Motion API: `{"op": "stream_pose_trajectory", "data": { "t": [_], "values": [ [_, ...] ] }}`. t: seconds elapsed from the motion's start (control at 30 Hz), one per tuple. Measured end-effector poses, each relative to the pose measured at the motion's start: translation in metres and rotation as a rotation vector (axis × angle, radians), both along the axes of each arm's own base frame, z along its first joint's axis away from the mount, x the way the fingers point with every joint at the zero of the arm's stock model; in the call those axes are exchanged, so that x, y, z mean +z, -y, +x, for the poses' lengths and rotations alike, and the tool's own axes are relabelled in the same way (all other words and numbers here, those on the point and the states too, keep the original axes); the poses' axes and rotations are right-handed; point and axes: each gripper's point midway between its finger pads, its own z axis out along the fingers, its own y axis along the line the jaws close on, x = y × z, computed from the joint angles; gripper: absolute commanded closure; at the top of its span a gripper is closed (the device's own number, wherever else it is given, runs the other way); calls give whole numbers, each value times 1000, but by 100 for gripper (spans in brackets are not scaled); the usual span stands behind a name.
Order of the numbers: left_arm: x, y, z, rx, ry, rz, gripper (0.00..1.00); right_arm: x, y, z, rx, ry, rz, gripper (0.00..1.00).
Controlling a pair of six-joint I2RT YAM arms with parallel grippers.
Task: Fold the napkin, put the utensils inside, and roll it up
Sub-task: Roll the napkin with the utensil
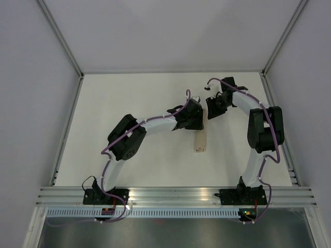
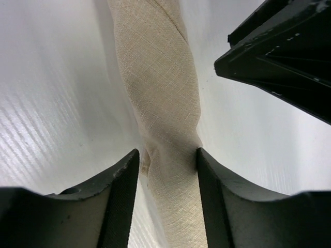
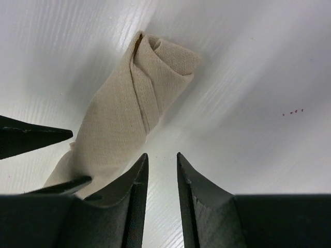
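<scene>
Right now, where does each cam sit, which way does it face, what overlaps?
Top external: fixed above and behind the bases, looking down on the table; left arm and right arm whole, left gripper and right gripper meeting at the napkin.
Left wrist: on the left arm, looking along its fingers, clamped on the rolled napkin; right gripper upper right.
Right wrist: on the right arm, looking past its slightly parted fingers at the roll's end; left gripper at left edge.
Shared: all three show the napkin.
</scene>
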Motion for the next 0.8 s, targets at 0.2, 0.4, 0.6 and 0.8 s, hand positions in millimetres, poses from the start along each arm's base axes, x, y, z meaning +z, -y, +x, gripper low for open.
{"op": "stream_pose_trajectory", "data": {
  "t": [0.2,0.4,0.6,0.8],
  "values": [
    [1,-9,6,15,24,59,51,7,0,0,1,17,3,66],
    [-2,-14,6,23,24,83,52,6,0,-3,1,11,3,66],
    [-3,-15,7,29,30,89,45,5,0,-3,1,9,2,66],
    [-2,-16,8,16,43,99,41,7,0,-3,3,14,1,66]
  ]
}}
